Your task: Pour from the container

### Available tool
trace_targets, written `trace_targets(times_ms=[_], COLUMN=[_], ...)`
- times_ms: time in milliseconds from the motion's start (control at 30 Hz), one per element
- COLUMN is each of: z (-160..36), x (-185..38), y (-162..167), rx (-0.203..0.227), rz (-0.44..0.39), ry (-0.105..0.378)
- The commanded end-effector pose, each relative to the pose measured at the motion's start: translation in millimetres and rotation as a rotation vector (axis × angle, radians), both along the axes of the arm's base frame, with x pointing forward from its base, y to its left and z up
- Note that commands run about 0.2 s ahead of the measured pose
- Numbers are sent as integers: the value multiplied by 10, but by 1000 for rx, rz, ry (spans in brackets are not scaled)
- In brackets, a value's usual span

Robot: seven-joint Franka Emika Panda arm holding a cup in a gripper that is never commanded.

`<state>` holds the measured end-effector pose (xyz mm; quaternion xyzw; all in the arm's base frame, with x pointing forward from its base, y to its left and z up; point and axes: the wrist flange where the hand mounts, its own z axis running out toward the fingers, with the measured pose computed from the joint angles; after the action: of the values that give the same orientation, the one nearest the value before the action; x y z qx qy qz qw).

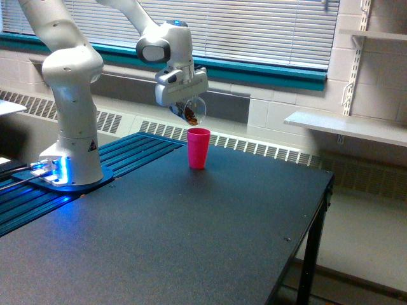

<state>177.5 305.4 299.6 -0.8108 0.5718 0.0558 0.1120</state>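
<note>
Clear plastic cup (193,110) of brown granules sits clamped in my end effector (185,105), tilted just above the pink cup (198,147).

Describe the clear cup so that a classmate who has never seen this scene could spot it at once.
Find the white robot arm at the dark table's far edge, then its gripper. The clear cup is held there, tilted above the pink cup. Unlike that opaque cup, it is see-through with brown contents.

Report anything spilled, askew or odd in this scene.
Nothing spilled on the table. The only tilted thing is the clear container in the claw, tipped above the upright pink cup, which suits pouring.
</note>
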Motion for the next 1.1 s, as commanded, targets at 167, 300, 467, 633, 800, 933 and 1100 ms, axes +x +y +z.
trace_targets(times_ms=[167,300,467,633,800,933,1100], z=[-3,-6,-13,-12,-10,-18,-39], x=[20,47,72,107,144,150,156], y=[-7,-22,-36,-41,-41,-31,-42], rx=[9,8,8,9,9,10,4], rz=[8,10,15,26,33,41,40], ry=[26,30,45,50,53,63,73])
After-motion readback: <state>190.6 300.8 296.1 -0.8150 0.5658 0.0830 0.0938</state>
